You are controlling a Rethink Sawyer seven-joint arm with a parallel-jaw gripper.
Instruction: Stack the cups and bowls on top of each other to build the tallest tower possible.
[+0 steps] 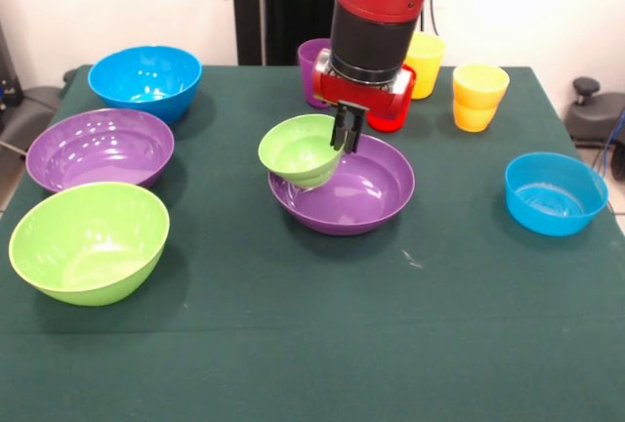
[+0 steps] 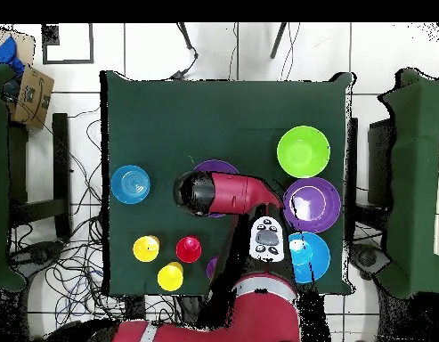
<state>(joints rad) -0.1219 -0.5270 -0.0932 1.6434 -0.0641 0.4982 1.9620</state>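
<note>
My gripper [image 1: 348, 131] is shut on the right rim of the small green bowl [image 1: 298, 151]. The bowl hangs tilted at the left side of a large purple bowl [image 1: 363, 192] at the table's middle; I cannot tell whether they touch. The red cup [image 1: 391, 117] stands just behind the gripper, with the purple cup [image 1: 312, 63] to its left. Two yellow cups [image 1: 480, 97] [image 1: 426, 61] stand apart at the back right. In the overhead view the arm [image 2: 224, 192] hides the gripper and the small green bowl; only the purple bowl's rim [image 2: 215, 164] shows.
On the left stand a large blue bowl [image 1: 145, 80], a second large purple bowl [image 1: 100, 148] and a large lime green bowl [image 1: 88, 241]. A small blue bowl [image 1: 555, 192] stands at the right edge. The table's near strip is bare green cloth [image 1: 322, 344].
</note>
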